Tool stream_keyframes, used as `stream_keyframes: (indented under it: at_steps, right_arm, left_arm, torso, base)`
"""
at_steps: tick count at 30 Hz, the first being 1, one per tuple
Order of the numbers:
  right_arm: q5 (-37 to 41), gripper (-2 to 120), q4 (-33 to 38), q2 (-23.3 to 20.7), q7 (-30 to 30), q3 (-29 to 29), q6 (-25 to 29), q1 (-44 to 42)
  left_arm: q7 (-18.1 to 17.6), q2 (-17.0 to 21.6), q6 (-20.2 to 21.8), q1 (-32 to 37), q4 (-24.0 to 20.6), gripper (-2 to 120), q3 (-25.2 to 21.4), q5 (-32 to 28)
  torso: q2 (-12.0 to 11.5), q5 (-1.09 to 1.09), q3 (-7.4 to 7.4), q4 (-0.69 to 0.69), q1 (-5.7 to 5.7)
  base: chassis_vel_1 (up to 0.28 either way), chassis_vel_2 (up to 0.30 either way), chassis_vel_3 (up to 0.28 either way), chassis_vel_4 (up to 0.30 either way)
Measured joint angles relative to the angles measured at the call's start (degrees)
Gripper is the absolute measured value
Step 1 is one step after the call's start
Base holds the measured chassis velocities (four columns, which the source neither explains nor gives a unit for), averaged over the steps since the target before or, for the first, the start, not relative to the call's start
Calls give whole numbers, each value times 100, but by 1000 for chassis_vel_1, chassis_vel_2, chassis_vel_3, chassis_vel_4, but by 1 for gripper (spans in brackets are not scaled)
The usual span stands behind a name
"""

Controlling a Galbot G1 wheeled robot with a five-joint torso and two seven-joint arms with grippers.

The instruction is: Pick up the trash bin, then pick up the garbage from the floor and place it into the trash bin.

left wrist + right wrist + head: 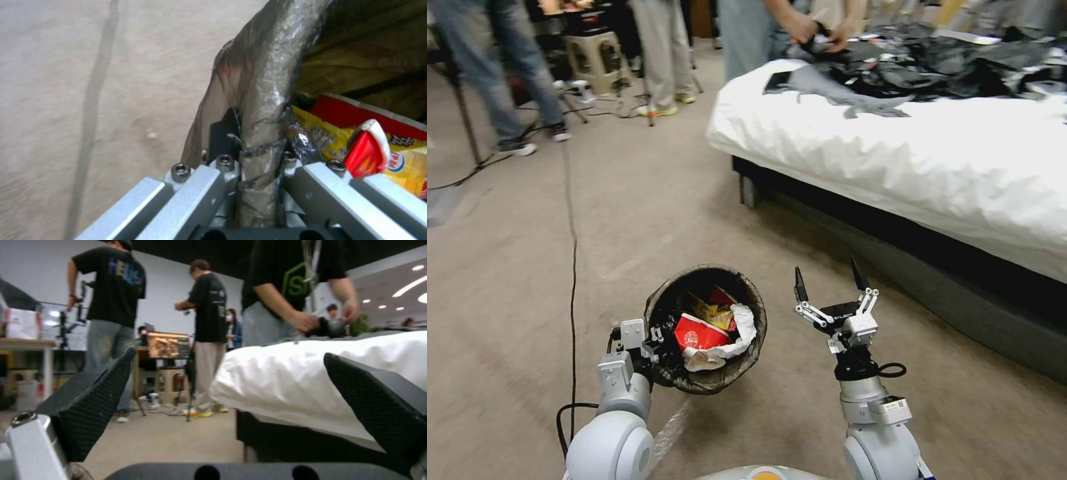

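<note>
A bed with rumpled white bedding fills the far right of the scene, its dark base resting on beige carpet, and a heap of grey-black foil bags lies on its far side. A thin black cable runs along the carpet on the left from near to far. Far left, a beige plastic stool stands among tripod legs and loose wires.
</note>
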Motion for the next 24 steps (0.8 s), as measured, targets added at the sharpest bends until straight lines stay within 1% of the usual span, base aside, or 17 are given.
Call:
stream_keyframes:
  at_steps: [12,17,24]
  right_arm:
    - [-17,100,11,19,-32,-24,23,-32]
    - [-23,100,16,30,-69,-34,39,-52]
    - [-33,100,34,38,-74,-38,47,-61]
  left_arm:
    - [-4,-9,-140,3,48,0,2,54]
    - [-5,-14,-156,10,47,0,11,55]
    - [-41,-13,-137,26,23,0,12,-14]
  torso:
    - [0,0,0,2,0]
    - [0,0,0,-1,-1]
    - [0,0,0,0,-1]
  base:
    - [118,120,108,114]
    - [4,11,12,7]
    - [0,0,0,0]
